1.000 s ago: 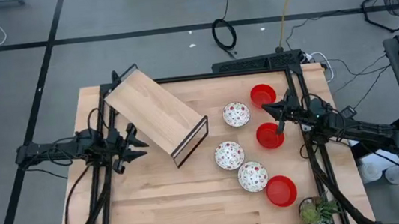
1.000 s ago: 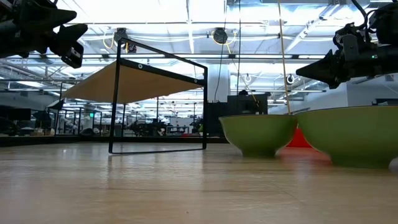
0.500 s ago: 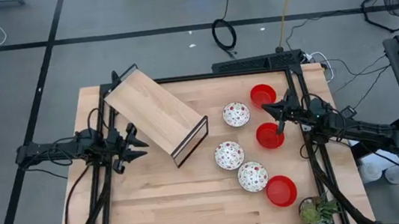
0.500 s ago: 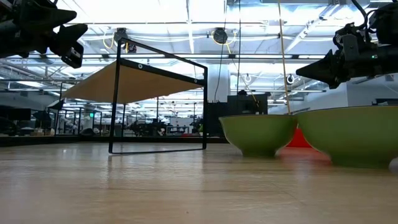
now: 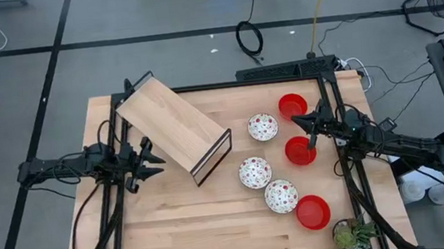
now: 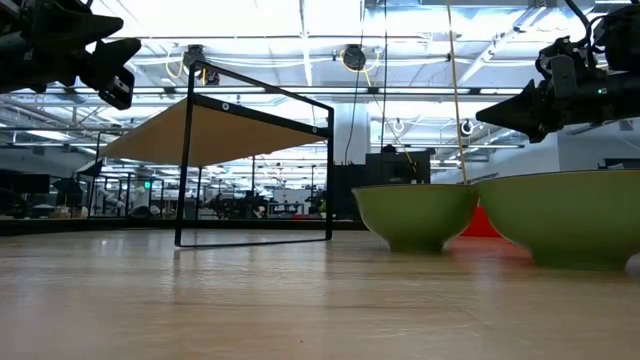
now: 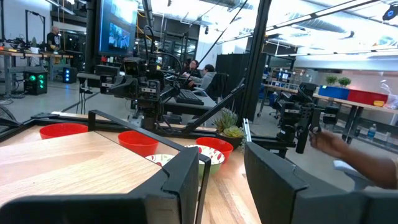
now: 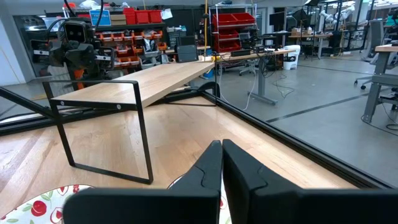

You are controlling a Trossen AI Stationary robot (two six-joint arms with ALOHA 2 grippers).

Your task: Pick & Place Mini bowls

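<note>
Above red bowl (image 5: 300, 151), right tool (image 5: 309, 123).

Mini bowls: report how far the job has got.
Done: nothing visibly; three red bowls and three patterned bowls all sit loose on the table. In hand: nothing; the left gripper is open and empty by the wooden shelf, the right gripper shut above the red bowls. Left: all six.

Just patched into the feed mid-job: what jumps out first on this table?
A wooden shelf on a black frame lies angled across the table's left half. Right of it sit six mini bowls: three floral, three red. The shut right end effector hovers by the red bowls; the left end effector is beside the shelf.
</note>
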